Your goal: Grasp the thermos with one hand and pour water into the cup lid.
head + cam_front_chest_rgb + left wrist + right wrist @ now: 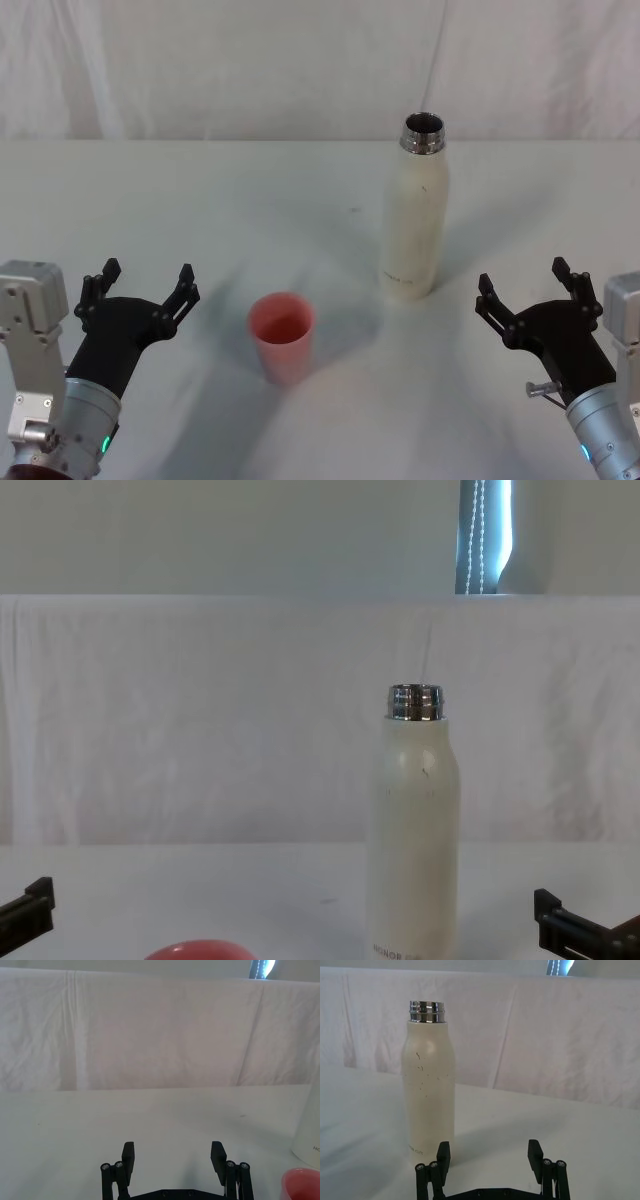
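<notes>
Head view has the right tool (528, 283) wide open, empty, near the upright thermos (414, 220): it should clamp mid-body, square, before tipping toward the pink cup lid (282, 335).

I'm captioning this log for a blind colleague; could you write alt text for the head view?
A cream-white thermos stands upright and uncapped on a white table, with a pink cup lid standing open side up nearer the robot. The left gripper and right gripper hover open at the near corners, holding nothing.

Your right gripper (528, 290), jaws spread, has bare table (200, 200) between it and the upright thermos (414, 225) to its left. The pink cup lid (282, 335) stands near-left of the thermos, apart from it. Far side: a draped white cloth wall (250, 60).
</notes>
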Motion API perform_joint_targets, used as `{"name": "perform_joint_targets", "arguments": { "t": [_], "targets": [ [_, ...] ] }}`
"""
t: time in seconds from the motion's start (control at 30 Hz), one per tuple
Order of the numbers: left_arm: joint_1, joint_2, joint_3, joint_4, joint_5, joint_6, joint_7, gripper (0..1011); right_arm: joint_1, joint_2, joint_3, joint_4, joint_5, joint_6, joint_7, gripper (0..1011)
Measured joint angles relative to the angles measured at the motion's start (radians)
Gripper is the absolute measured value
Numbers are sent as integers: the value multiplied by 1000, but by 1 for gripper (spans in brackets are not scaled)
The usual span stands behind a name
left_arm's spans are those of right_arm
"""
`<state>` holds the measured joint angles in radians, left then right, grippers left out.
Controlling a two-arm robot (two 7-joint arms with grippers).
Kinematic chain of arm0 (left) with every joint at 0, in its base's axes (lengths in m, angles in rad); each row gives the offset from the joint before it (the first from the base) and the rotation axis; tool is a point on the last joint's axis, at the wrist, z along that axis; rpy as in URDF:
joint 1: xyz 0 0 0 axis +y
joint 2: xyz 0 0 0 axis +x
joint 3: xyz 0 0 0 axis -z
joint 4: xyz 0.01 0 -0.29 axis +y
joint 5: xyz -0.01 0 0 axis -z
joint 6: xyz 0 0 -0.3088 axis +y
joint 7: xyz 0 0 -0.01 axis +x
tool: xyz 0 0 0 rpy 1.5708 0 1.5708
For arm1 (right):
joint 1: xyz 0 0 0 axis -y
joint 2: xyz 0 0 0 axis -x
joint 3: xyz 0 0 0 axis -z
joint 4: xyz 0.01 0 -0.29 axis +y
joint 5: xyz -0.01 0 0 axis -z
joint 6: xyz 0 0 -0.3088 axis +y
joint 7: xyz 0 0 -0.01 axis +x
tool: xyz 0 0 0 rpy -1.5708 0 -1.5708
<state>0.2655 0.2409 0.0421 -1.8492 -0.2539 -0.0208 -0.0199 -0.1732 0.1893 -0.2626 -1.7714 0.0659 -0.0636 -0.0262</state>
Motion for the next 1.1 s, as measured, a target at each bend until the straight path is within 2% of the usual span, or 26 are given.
{"name": "perform_joint_targets", "arguments": {
  "t": [1.1],
  "targets": [
    [0, 0, 0, 0, 0, 0, 0, 1001, 0, 0, 0, 0, 0, 0, 0, 1001]
  ]
}}
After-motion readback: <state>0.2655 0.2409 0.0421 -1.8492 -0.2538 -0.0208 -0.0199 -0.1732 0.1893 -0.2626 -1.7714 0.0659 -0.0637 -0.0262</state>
